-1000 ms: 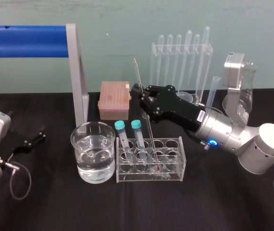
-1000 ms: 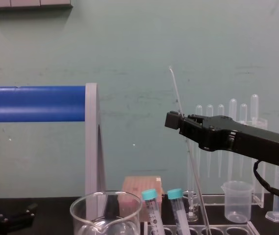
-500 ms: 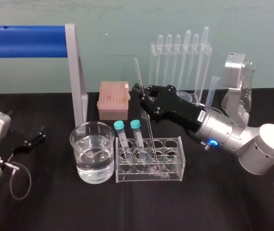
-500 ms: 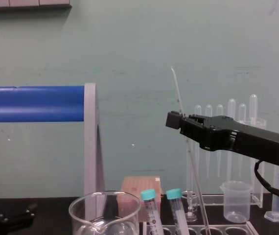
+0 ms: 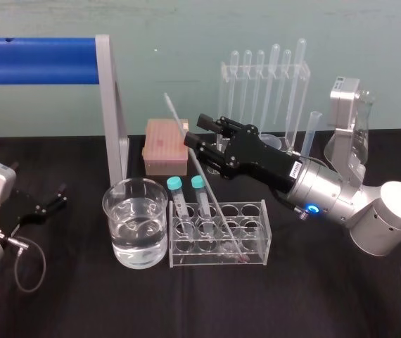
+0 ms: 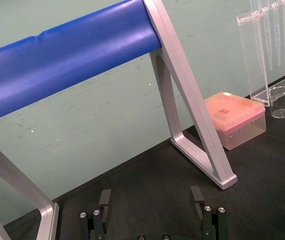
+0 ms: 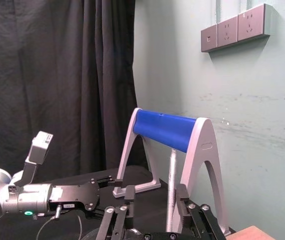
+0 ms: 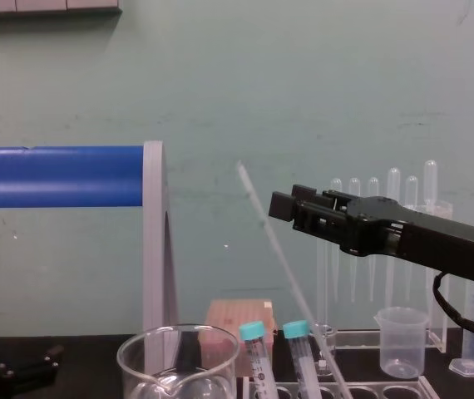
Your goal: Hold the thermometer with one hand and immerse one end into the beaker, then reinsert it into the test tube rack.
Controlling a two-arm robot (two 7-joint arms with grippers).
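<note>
Head view: thermometer (image 5: 179, 121) leans in test tube rack (image 5: 255, 239), right gripper (image 5: 195, 131) spread.

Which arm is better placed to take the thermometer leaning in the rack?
Right. The right gripper hangs open beside the upper shaft of the thermometer, above the test tube rack. The left gripper lies open on the table at the far left, beyond the beaker.

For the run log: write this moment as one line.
right gripper: open | thermometer: leaning, foot in test tube rack | left gripper: open, parked
</note>
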